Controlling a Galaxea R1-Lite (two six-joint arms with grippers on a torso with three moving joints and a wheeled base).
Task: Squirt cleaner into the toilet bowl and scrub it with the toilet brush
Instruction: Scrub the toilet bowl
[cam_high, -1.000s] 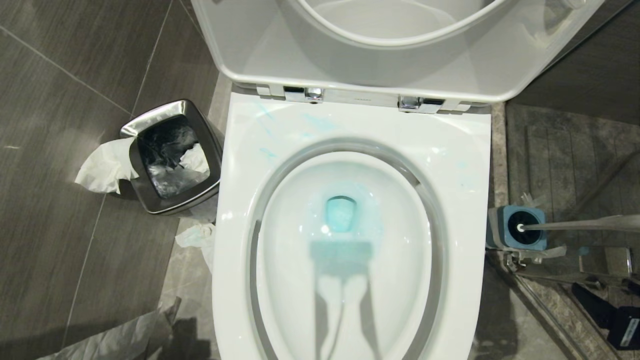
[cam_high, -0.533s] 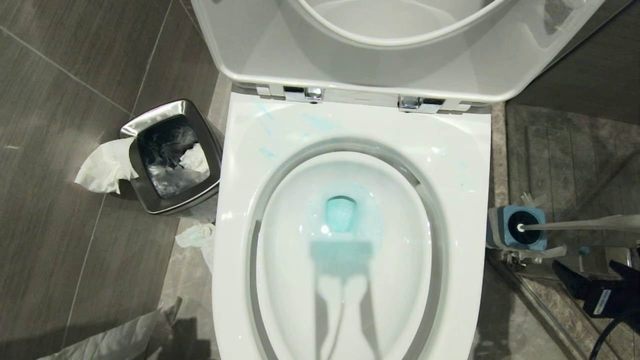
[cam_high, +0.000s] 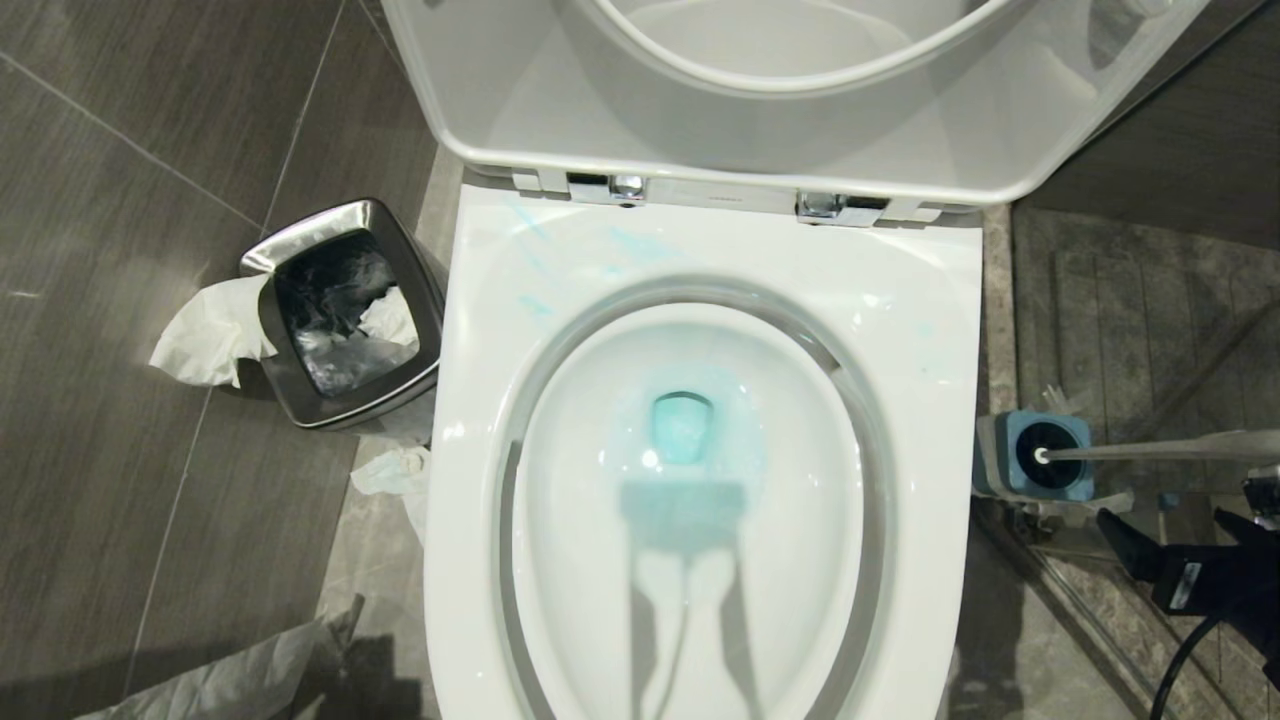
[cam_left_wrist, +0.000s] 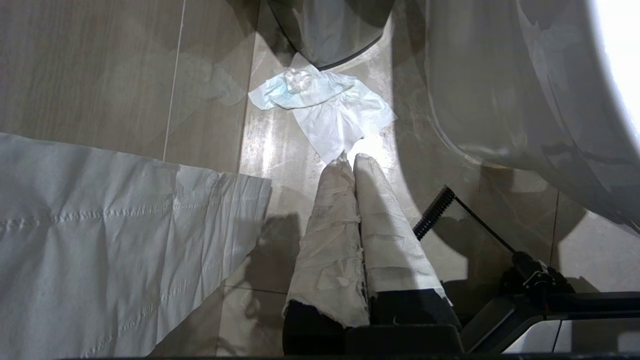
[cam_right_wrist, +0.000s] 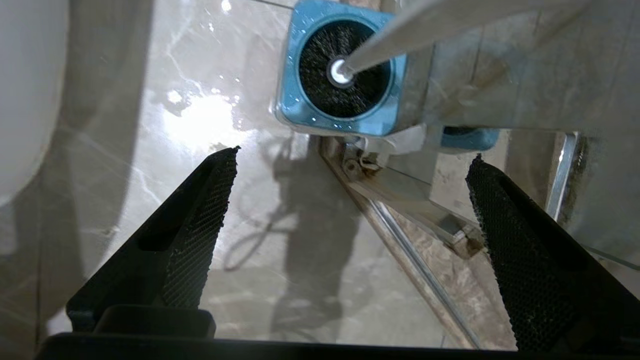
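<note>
the right hand, fingers spread and empty, has moved closer to the toilet brush standing in its holder, right of the toilet bowl; left hand clenched.

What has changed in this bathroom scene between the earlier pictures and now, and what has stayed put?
The right gripper has come further into view at the lower right, towards the blue-topped square grey brush holder, jaws wide apart and holding nothing. Unmoved: the long pale toilet brush in its holder, the white ceramic toilet bowl with turquoise cleaner, and the steel waste bin.
</note>
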